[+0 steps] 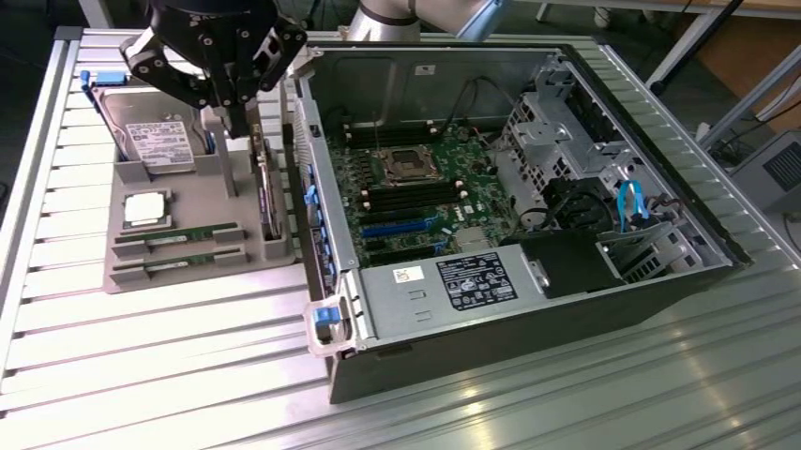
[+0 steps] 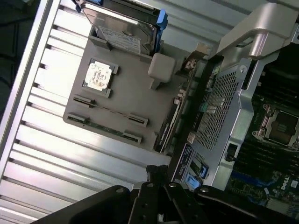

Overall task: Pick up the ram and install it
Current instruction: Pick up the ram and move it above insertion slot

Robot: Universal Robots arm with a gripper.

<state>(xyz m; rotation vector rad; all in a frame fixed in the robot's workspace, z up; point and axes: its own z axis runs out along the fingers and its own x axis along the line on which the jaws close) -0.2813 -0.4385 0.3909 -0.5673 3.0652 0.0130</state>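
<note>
Two ram sticks lie in slots at the front of the grey holder tray, one just behind the other. The wrist view looks down on the same pair, edge-on: one ram stick and the other. My gripper hangs above the back of the tray, near the hard drive, well apart from the sticks. Its black fingers are shut with nothing between them. The open computer case lies at the exterior view's right, with black memory slots on its motherboard.
The tray also holds a silver processor chip and an upright expansion card close to the case wall. The case's side flap stands between tray and motherboard. A power supply and drive cage fill the case's sides.
</note>
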